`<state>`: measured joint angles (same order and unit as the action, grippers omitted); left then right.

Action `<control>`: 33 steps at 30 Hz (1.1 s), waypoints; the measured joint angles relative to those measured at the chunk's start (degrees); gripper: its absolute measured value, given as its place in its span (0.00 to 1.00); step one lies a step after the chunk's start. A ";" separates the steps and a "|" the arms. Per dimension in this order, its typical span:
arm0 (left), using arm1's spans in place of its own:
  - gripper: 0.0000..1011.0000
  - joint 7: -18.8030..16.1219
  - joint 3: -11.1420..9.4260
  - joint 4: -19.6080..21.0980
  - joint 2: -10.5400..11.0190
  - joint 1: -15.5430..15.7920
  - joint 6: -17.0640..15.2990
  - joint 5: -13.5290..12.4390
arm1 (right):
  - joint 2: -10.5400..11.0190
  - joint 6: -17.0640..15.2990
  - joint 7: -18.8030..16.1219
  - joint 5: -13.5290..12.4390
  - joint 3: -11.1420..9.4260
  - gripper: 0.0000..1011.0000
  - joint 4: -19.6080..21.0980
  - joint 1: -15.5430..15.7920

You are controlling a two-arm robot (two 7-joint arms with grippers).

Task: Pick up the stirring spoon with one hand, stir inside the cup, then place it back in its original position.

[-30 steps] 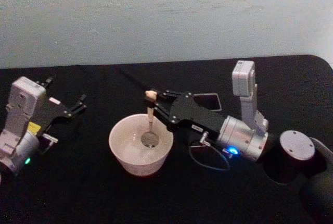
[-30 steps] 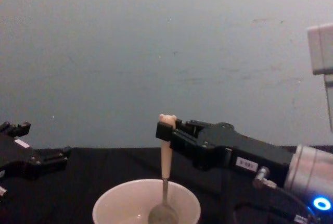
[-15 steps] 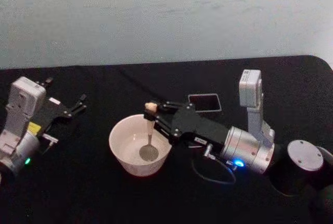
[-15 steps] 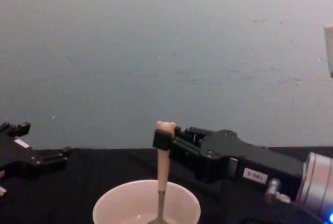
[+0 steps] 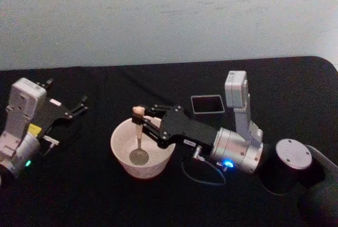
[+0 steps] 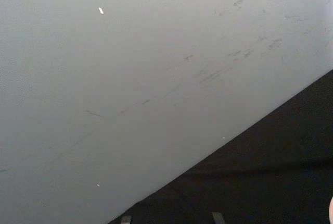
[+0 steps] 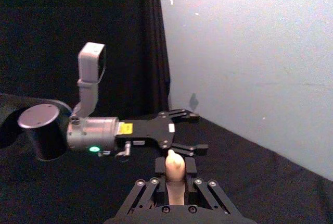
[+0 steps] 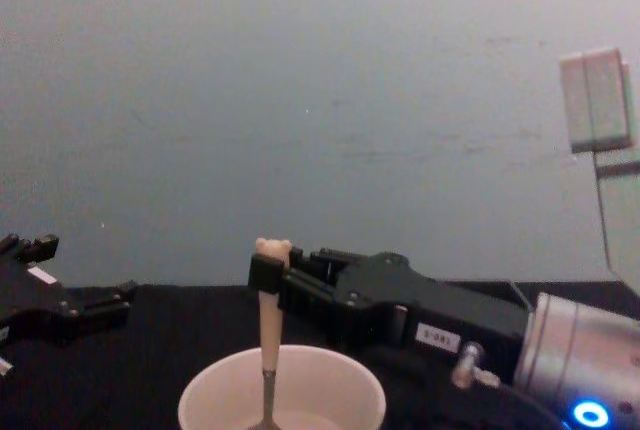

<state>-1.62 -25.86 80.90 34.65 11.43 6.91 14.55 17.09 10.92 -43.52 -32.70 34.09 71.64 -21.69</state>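
Left end effector: parked at the left of the table, fingers spread, empty.
Cup: mid-table.
Stirring spoon: upright, bowl inside the cup.
Right end effector: clamped on the spoon's handle.
Holder: empty.
Progress: pick-up done, stirring likely under way, return to the holder left.

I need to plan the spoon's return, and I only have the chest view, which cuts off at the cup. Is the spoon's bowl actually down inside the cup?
Observer: Yes. The head view shows the stirring spoon's round bowl low inside the cup, held upright by the right hand.
Operator: Where is its holder?
Observer: The dark grey square holder stands open-topped behind the right hand, farther back and to the cup's right.
Operator: Is the left hand in the way?
Observer: No. The left hand sits open, well to the cup's left.
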 joint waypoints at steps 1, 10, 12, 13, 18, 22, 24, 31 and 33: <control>0.99 0.00 0.00 0.00 0.00 0.00 0.00 0.00 | -0.47 0.24 0.17 0.11 0.01 0.21 -0.82 -0.61; 0.99 0.00 0.00 0.00 0.00 0.00 0.00 0.00 | -2.21 1.24 1.12 0.91 -0.43 0.21 -4.36 -2.90; 0.99 0.00 0.00 0.00 0.00 0.00 0.00 0.00 | -2.29 1.31 1.26 1.00 -0.61 0.21 -4.62 -3.01; 0.99 0.00 0.00 0.00 0.00 0.00 0.00 0.00 | -2.29 1.34 1.46 1.05 -0.85 0.21 -4.81 -3.07; 0.99 0.00 0.00 0.00 0.00 0.00 0.00 0.00 | -1.97 1.30 2.14 1.02 -1.78 0.21 -4.47 -2.71; 0.99 0.00 0.00 0.00 0.00 0.00 0.00 0.00 | -1.30 1.12 2.56 0.95 -2.48 0.21 -3.54 -2.07; 0.99 0.00 0.00 0.00 0.00 0.00 0.00 0.00 | -0.98 1.04 2.68 0.93 -2.71 0.21 -3.16 -1.76; 0.99 0.00 0.00 0.00 0.00 0.00 0.00 0.00 | 1.08 0.25 2.87 0.68 -3.40 0.21 -0.44 0.41; 0.99 0.00 0.00 0.00 0.00 0.00 0.00 0.00 | 1.45 0.03 2.87 0.53 -3.46 0.21 0.25 0.94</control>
<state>-1.62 -25.86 80.90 34.64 11.43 6.91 14.55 18.54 10.94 -40.65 -32.17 30.63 71.89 -20.75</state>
